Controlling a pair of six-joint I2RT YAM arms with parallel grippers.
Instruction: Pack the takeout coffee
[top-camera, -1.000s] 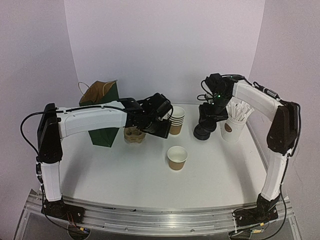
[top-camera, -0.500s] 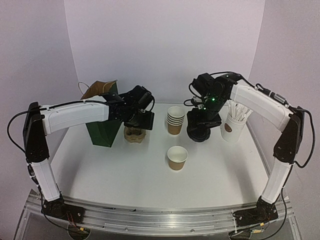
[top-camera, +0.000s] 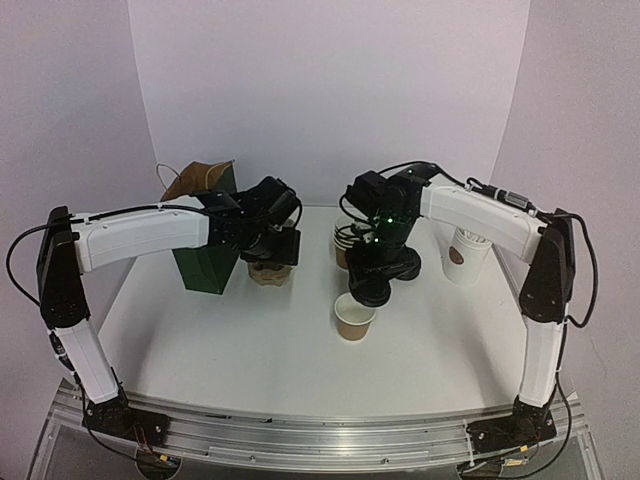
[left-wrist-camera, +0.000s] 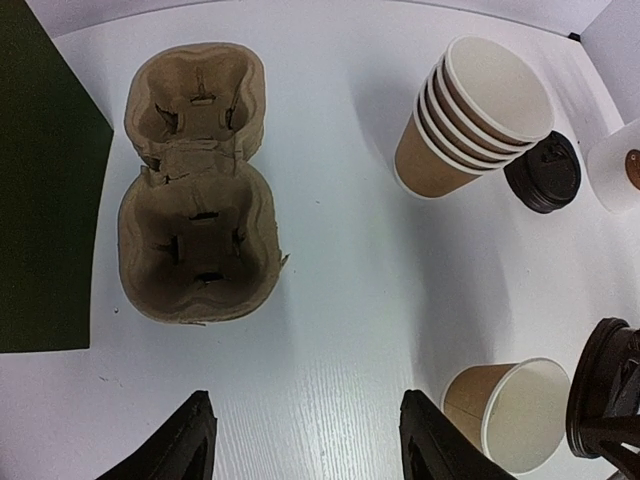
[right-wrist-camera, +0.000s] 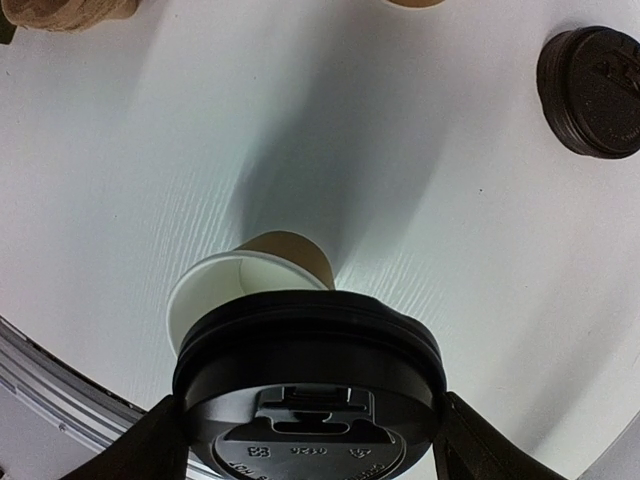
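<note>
The takeout cup, small, brown kraft with a white inside (top-camera: 354, 316), stands open at the table's middle. It also shows in the left wrist view (left-wrist-camera: 510, 412) and the right wrist view (right-wrist-camera: 250, 285). My right gripper (top-camera: 373, 290) (right-wrist-camera: 310, 440) is shut on a round black domed lid (right-wrist-camera: 310, 385) and holds it just above and slightly to the right of the cup's rim. The lid's edge shows in the left wrist view (left-wrist-camera: 600, 400). My left gripper (top-camera: 275, 255) (left-wrist-camera: 305, 445) is open and empty, above the table beside the pulp carrier.
A brown pulp cup carrier (top-camera: 268, 272) (left-wrist-camera: 195, 190) lies beside a dark green paper bag (top-camera: 205, 245). A stack of kraft cups (top-camera: 346, 245) (left-wrist-camera: 470, 120) and spare black lids (left-wrist-camera: 545, 172) (right-wrist-camera: 592, 92) stand behind the cup. A white cup of sticks (top-camera: 462, 255) is at the right.
My right gripper has carried the black lid from the lid stack leftward and nearer, up to the open cup. My left gripper has drawn back left to over the carrier.
</note>
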